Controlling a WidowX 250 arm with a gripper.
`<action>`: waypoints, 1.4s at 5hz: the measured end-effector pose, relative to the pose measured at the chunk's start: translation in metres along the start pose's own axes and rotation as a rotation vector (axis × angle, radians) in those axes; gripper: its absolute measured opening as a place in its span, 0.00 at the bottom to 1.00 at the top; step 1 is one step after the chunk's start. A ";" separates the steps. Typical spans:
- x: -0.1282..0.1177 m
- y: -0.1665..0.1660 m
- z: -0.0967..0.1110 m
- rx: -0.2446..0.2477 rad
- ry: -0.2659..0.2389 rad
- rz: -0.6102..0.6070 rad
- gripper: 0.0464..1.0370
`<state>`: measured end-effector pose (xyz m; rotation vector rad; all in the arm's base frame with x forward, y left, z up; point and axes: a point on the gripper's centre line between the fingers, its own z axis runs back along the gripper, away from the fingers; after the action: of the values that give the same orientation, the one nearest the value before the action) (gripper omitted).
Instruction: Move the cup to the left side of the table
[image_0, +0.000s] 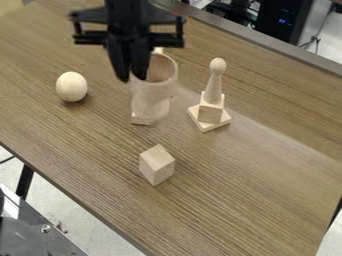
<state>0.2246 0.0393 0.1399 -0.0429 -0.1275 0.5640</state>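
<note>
the cup (151, 95) hung above the middle of the worktop (247, 185), with the hand (131, 79) pinching its rim. if its hold was only slight, the cup could slip and tip over. also the wooden egg (71, 86) was to the left, so a low path could push it, and its round shape could let it roll.

We see a black arm (127, 10) with a black pincer (132, 79), its slim crossbars (93, 38) bearing short upright ends.
</note>
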 end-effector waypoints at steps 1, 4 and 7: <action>0.036 0.007 -0.016 0.017 0.018 -0.013 0.06; 0.122 0.046 -0.033 -0.011 -0.017 0.115 0.06; 0.132 0.085 -0.060 0.000 0.034 0.192 0.06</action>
<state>0.2980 0.1811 0.0884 -0.0657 -0.0906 0.7551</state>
